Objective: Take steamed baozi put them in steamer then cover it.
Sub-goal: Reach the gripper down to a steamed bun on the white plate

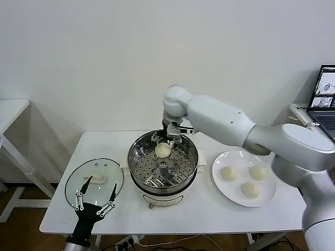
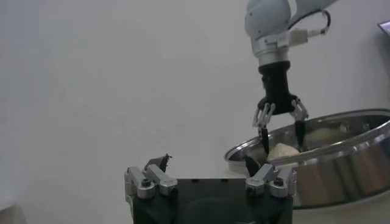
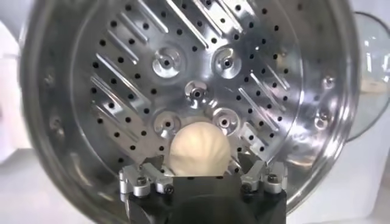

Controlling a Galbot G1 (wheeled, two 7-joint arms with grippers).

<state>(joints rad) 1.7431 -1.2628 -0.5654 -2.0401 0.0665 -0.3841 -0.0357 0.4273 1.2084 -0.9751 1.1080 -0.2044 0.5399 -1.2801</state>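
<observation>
I note my right gripper spread wide over 1 baozi resting in the steamer; 3 buns await on the plate, soft, light, best pinched gently at the sides; left gripper wide above the cover

You have four steamed baozi: one on the perforated tray inside the single steamer, and three on the one white plate. One glass cover lies on the one white table. One laptop sits at the edge.
</observation>
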